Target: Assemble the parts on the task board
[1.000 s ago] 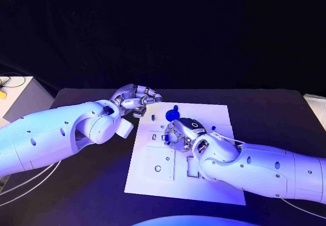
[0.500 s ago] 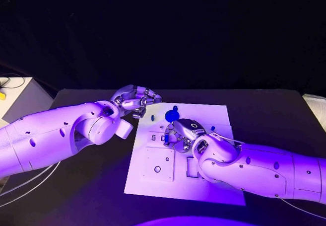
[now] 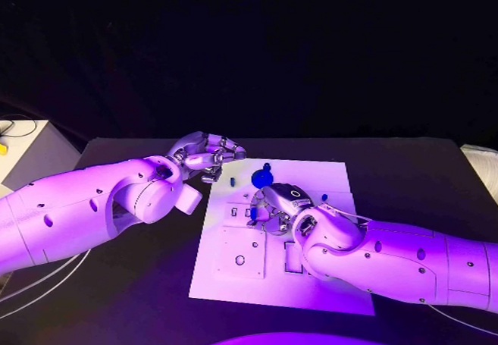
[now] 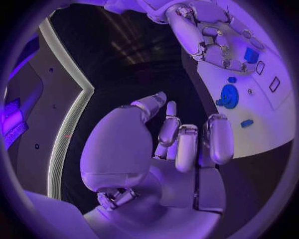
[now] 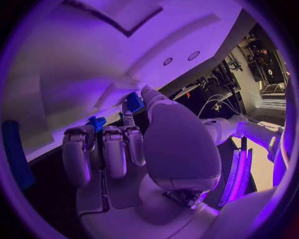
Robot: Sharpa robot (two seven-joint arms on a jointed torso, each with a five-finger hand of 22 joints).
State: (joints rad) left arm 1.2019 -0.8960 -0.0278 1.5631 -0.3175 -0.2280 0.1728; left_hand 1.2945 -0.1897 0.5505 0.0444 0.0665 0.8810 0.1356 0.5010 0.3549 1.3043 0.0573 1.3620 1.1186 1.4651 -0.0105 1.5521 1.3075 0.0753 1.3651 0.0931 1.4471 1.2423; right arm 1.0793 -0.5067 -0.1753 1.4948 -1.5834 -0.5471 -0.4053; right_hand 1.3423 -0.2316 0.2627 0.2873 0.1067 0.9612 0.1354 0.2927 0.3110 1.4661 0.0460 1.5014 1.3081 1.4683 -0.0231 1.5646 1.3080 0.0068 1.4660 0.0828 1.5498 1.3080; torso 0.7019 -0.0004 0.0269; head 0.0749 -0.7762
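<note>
STEP: right hand (image 3: 277, 206) pinches small blue part (image 5: 133, 102) over task board (image 3: 319, 280), seating it | LEFT: left hand (image 3: 208, 153) fingers curled, holding nothing | NEXT: likely align, press down

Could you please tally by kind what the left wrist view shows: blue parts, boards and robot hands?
Blue parts: 4
Task board: 1
Robot hands: 2, the left hand and the right hand
Total: 7
</note>
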